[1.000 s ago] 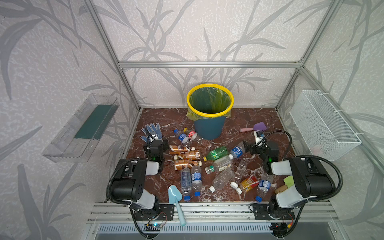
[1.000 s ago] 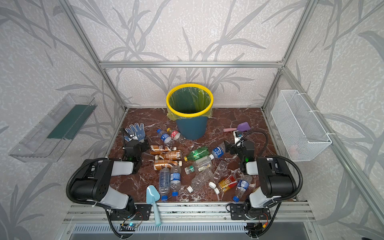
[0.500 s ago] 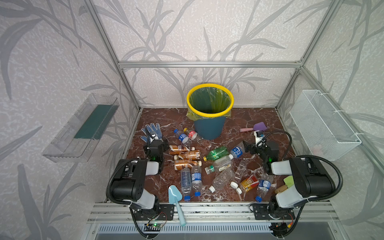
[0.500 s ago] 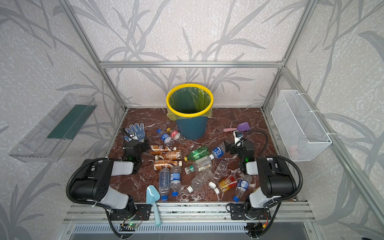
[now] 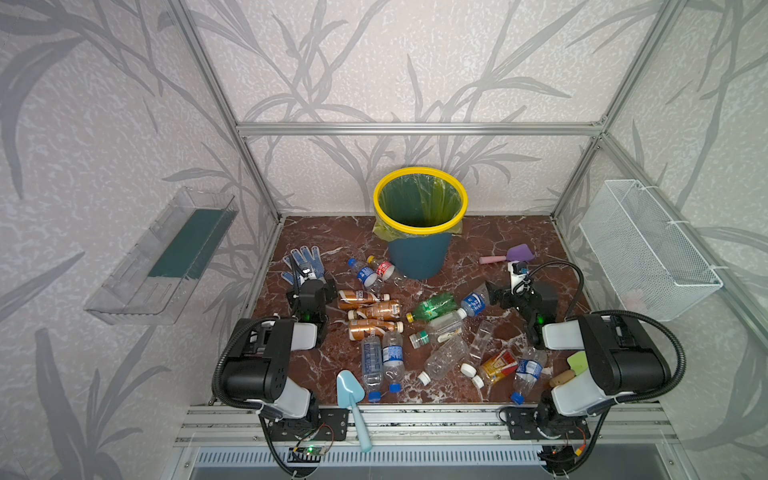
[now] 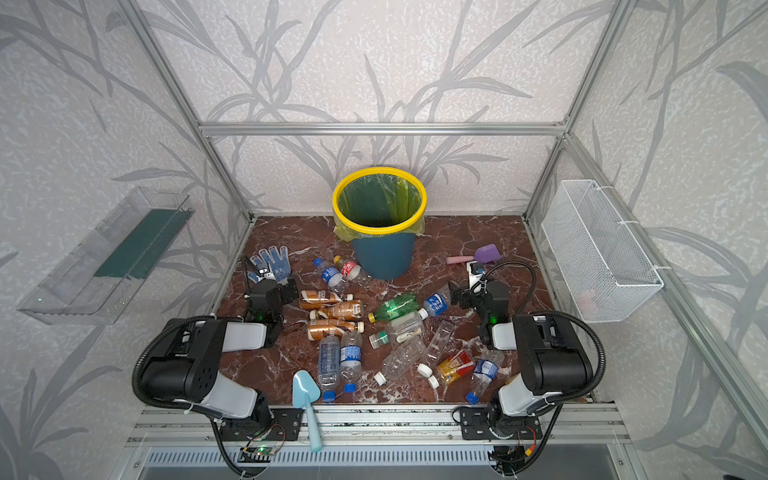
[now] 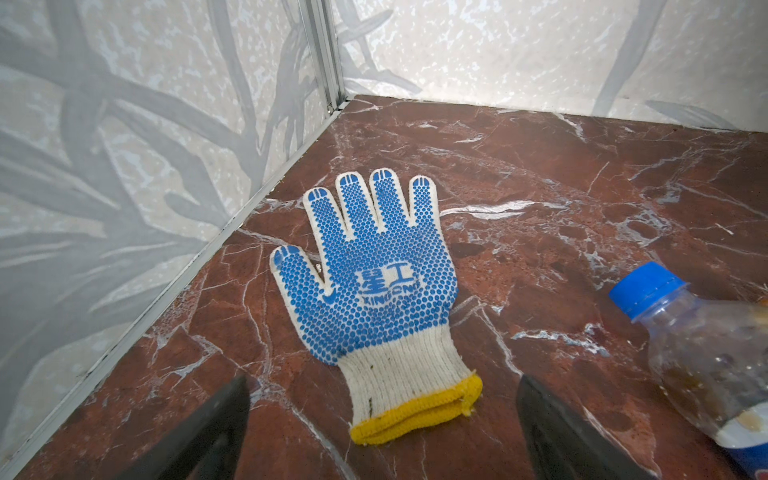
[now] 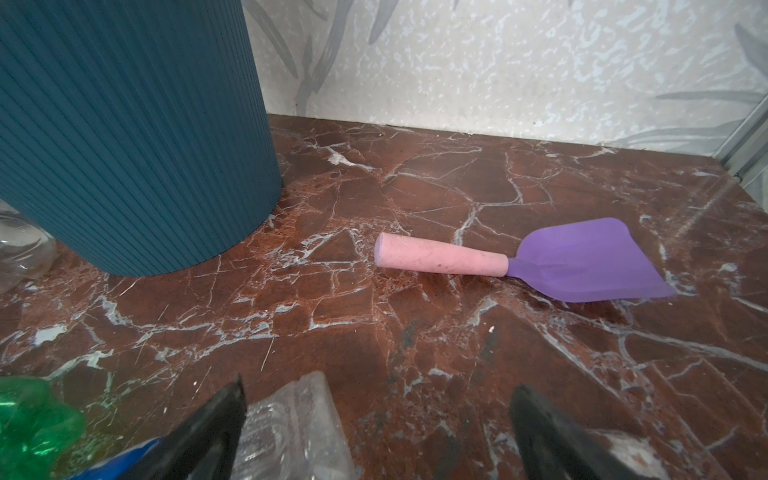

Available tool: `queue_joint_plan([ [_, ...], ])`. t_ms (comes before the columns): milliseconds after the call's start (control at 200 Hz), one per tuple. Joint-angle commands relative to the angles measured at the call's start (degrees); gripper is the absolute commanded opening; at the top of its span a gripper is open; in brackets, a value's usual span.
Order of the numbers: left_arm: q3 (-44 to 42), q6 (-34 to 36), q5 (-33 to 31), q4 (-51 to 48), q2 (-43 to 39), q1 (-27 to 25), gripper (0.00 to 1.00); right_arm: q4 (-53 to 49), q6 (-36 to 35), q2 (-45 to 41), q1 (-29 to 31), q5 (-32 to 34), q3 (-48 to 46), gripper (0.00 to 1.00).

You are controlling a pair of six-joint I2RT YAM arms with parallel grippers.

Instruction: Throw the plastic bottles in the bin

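Gripper status: the left gripper (image 7: 383,380) has its jaws spread wide and holds nothing. It sits low near the left edge of the surface (image 5: 490,245), with the cuff of a blue-dotted glove (image 7: 370,291) lying flat just ahead of its fingertips. The right gripper (image 8: 376,384) also has its jaws spread wide and grips nothing. The clear end of a blue-labelled bottle (image 8: 291,428) lies beside one finger; whether they touch cannot be told.

Near edge: a light blue scoop (image 5: 350,388) overhangs this edge, handle outward. A green scoop (image 5: 578,362) lies in the near right corner, partly hidden by the right arm.

Near edge to middle: the plastic bottles (image 5: 442,357) lie on their sides on the surface.
- Two clear bottles (image 5: 382,359) lie side by side, caps toward the near edge.
- A yellow-and-red-labelled bottle (image 5: 496,365) lies toward the near right.
- Three brown bottles (image 5: 376,309) lie in a row left of centre, just beside the left gripper.
- A green bottle (image 5: 432,305) lies at centre.
- Two small bottles (image 5: 366,275) lie farther back.

Far edge: the bin (image 5: 419,257) stands upright at the middle of this edge, with the two small bottles just beside its base on the left. A purple scoop (image 8: 582,257) with a pink handle lies flat to its right.
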Motion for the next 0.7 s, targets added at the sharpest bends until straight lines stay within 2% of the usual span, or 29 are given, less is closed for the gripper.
queue_joint_plan([
  [0, 0.8, 0.3, 0.1, 1.0, -0.7, 0.2, 0.9, 0.8, -0.2, 0.3, 0.2, 0.0, 1.1, 1.0],
  [55, 2.0, 1.6, -0.5, -1.6, -3.6, -0.2, 0.88, 1.3, -0.7, -2.0, -0.2, -2.7, 0.2, 0.95],
  [100, 6.3, 1.1, -1.9, -14.2, -8.0, -0.6, 0.88, -3.5, 0.2, -7.6, 0.0, -0.4, 0.2, 0.94],
  [140, 12.4, -2.3, -3.5, -28.2, -11.4, -0.6, 0.86, -18.5, 4.0, -14.4, 0.1, 5.3, 3.4, 0.93],
  [205, 20.9, -7.8, -6.5, -43.1, -13.9, -0.6, 0.83, -46.0, 19.3, -22.3, 0.0, 17.9, 14.0, 0.89],
  [255, 26.8, -10.5, -5.7, -51.5, -14.7, -0.7, 0.78, -59.7, 22.2, -25.2, 0.0, 17.3, 20.7, 0.85],
  [305, 32.2, -13.7, -4.9, -59.7, -15.4, -0.8, 0.74, -67.2, 26.5, -27.6, 0.4, 16.8, 24.2, 0.8],
  [355, 36.3, -17.7, -3.6, -66.7, -16.3, -0.9, 0.72, -74.7, 32.9, -30.3, 0.5, 16.9, 26.9, 0.7],
  [385, 37.9, -19.4, -1.7, -70.4, -17.0, -0.8, 0.7, -79.5, 36.2, -31.9, 0.7, 17.0, 28.4, 0.68],
  [420, 39.0, -21.1, 1.6, -73.6, -18.5, -1.0, 0.67, -85.5, 39.2, -33.7, 1.1, 17.9, 30.1, 0.68],
  [475, 39.2, -24.3, 6.4, -77.7, -21.1, -1.3, 0.66, -94.7, 39.2, -35.9, 3.3, 20.3, 33.1, 0.68],
  [545, 36.9, -25.1, 15.0, -79.5, -25.2, -2.4, 0.66, -104.4, 39.2, -38.1, 7.0, 23.3, 36.3, 0.68],
  [695, 29.9, -27.5, 19.6, -84.8, -34.7, -8.8, 0.67, -117.9, 39.2, -40.4, 14.1, 25.3, 36.7, 0.68],
])
